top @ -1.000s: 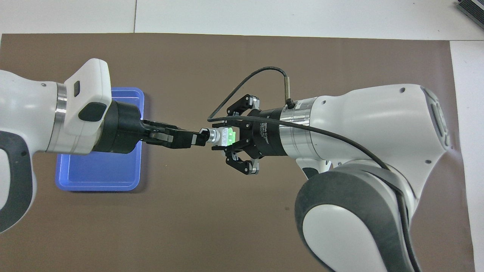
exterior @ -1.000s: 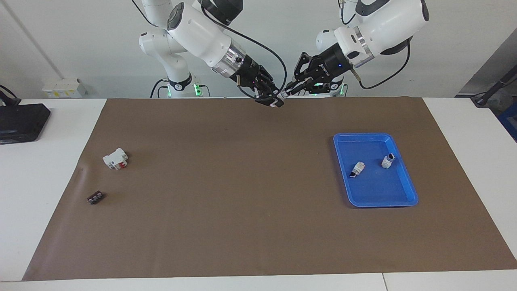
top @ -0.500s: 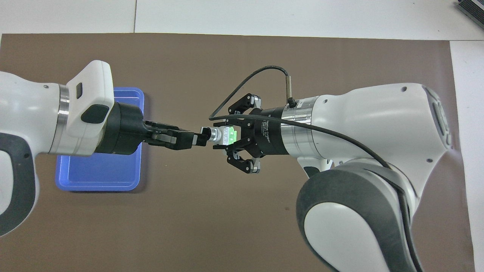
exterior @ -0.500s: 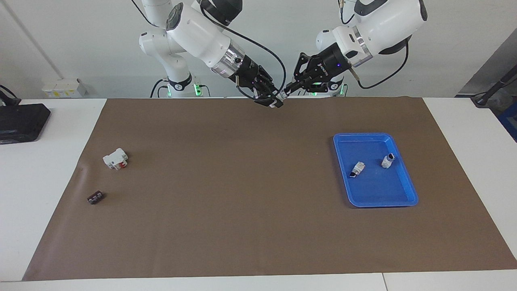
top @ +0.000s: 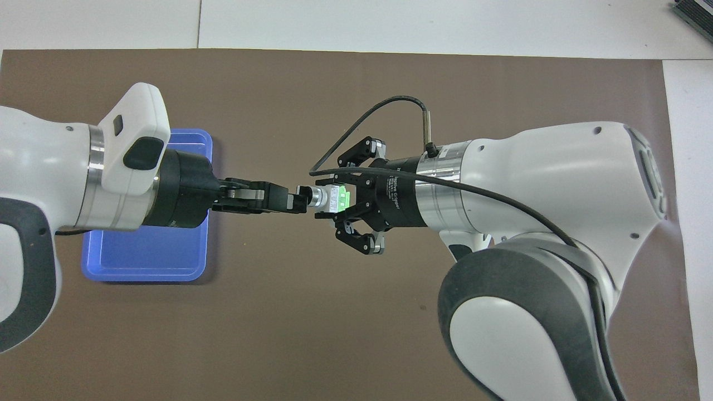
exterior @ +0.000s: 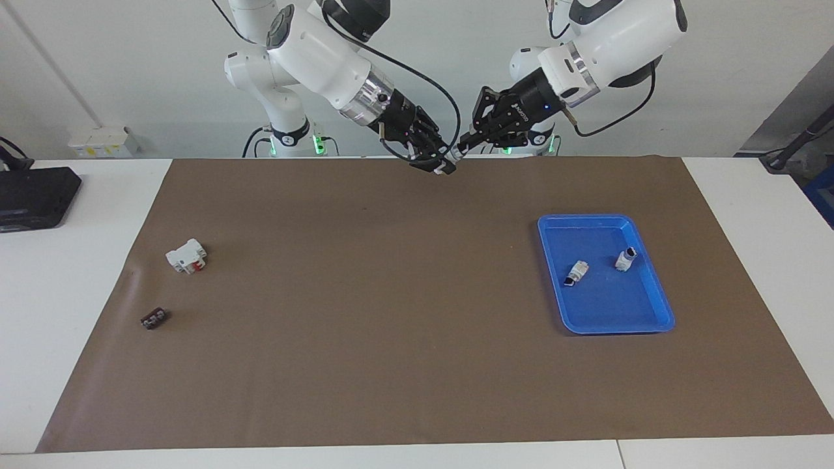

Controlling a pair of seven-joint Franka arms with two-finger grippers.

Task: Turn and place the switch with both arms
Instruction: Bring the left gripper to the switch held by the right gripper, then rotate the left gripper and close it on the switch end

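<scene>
A: Where is the switch [top: 333,199] right now?

B: In the air between the 2 grippers, above the brown mat [exterior: 365,312] near the middle of it. The blue tray [exterior: 655,306] sits toward the left arm's end; in the overhead view it lies at about 9 o'clock from the switch.

A: Who has it?

B: The right gripper [top: 341,199] has its fingers closed on the white body, green face up. The left gripper [top: 296,200] meets the dark stem end from the switch's 9 o'clock side in the overhead view. Its fingers look pinched around the stem, but I cannot tell for sure whether they grip it or only touch it.

A: How will the piece handle?

B: I judge it light and stiff, hard plastic, so no sag and little load. The smooth faces probably slip, and so small a part can twist out of a pinch. The stem is thin and likely the weak point.

A: So where should the hold go?

B: On the flat sides of the body for carrying. The stem suits only a gentle pinch for the turn.

A: Anything else on the table?

B: 2 small white pieces [exterior: 576,271] with black ends lie in the tray. A larger white block [exterior: 186,255] with a red part and a small dark part [exterior: 154,318] sit toward the right arm's end.
</scene>
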